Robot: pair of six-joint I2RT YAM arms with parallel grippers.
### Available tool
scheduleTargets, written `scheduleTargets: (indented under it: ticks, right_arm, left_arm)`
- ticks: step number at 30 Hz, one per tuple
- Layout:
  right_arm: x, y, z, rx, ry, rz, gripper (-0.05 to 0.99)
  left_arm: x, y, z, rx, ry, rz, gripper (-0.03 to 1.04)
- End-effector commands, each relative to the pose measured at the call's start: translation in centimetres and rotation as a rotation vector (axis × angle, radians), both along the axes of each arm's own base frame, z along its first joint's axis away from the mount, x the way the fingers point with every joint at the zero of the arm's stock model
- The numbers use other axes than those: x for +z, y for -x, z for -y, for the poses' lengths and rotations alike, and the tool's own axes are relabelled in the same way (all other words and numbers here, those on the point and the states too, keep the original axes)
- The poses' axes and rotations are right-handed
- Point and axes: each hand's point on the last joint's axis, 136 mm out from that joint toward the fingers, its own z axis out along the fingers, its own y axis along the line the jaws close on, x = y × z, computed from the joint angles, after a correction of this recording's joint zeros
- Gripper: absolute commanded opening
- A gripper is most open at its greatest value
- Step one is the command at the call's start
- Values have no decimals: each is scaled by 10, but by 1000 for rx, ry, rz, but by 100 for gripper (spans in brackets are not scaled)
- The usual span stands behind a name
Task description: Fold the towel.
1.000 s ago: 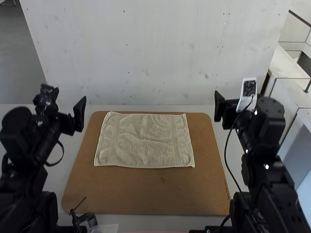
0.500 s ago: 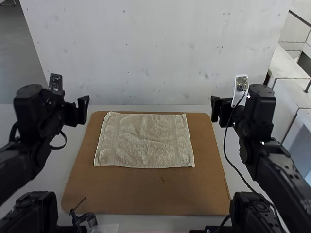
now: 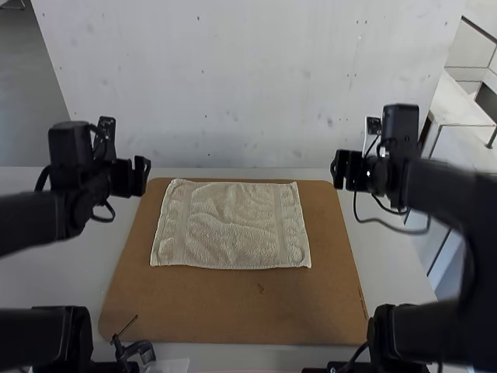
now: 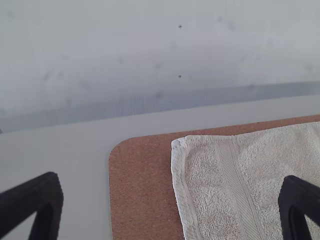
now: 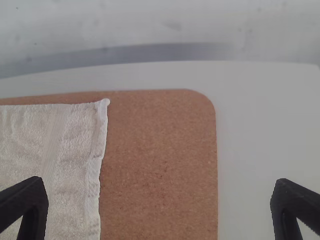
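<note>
The cream towel (image 3: 231, 225) lies spread flat, with small wrinkles, on the brown board. Above the board's far left corner is my left gripper (image 3: 140, 176), apart from the towel. My right gripper (image 3: 342, 169) hangs over the far right corner, also clear of the cloth. In the left wrist view, the left gripper (image 4: 171, 200) has its fingers wide apart, and the towel (image 4: 215, 185) shows a far corner and banded edge. The right wrist view has the right gripper (image 5: 160, 200) open too, near the towel's (image 5: 65, 150) other far corner.
The brown board (image 3: 233, 311) has rounded corners and lies on a pale table (image 3: 70, 280). A white wall panel (image 3: 248, 85) rises behind the table's far edge. A small black clamp-like item (image 3: 138, 351) sits at the near left edge of the board.
Both arms have moved: the left gripper slightly right and the right gripper slightly left, both swinging toward the board's far corners. The towel has stayed as it was.
</note>
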Motion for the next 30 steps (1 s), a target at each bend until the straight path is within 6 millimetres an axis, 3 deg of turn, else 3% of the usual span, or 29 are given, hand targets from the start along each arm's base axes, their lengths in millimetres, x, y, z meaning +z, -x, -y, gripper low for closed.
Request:
scheduleTargets:
  ticks: [1, 4, 8, 12, 16, 25, 28, 30]
  right_arm:
    - [20, -21, -3, 12, -53, 23, 97]
    - [11, -47, 0, 8, -61, -51, 96]
    - [2, -71, 0, 18, -58, -113, 96]
    - [-5, -98, -14, 64, -50, -181, 97]
    - [-17, -121, -28, 95, -53, -233, 96]
    - [-90, -156, -82, 188, -26, -408, 95]
    - [-116, -158, -104, 229, -1, -495, 93]
    - [-128, -151, -108, 255, 30, -571, 93]
  left_arm:
    - [19, -23, 0, -8, -30, 13, 95]
    - [10, -48, 0, -12, -29, -45, 95]
    - [-8, -67, 4, -29, -35, -120, 95]
    - [-19, -97, 2, -30, -48, -154, 95]
    - [-26, -113, -3, -23, -49, -170, 95]
    - [-67, -141, -18, -7, -52, -247, 95]
    - [-77, -146, -22, -8, -57, -262, 95]
    - [-83, -146, -26, -6, -61, -272, 95]
